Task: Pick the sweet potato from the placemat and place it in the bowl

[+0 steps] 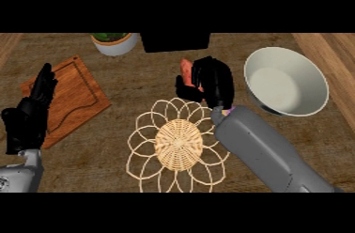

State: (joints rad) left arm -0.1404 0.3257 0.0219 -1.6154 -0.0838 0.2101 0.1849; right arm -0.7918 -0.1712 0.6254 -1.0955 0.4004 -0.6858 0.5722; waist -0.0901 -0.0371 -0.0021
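Note:
The orange sweet potato (186, 69) shows only as a sliver at the upper left of my right hand (212, 81), whose fingers and thumb are curled round it. The hand holds it beyond the far edge of the woven flower-shaped placemat (179, 143), to the left of the white bowl (286, 81). Whether the potato is lifted off the counter I cannot tell. My left hand (31, 110) rests open at the left edge, fingers up, over the corner of a cutting board.
A wooden cutting board (69, 100) lies at the left. A white pot with a green plant (114, 42) and a black box (175, 41) stand at the back. Pale wooden strips (333, 63) border the counter at the right.

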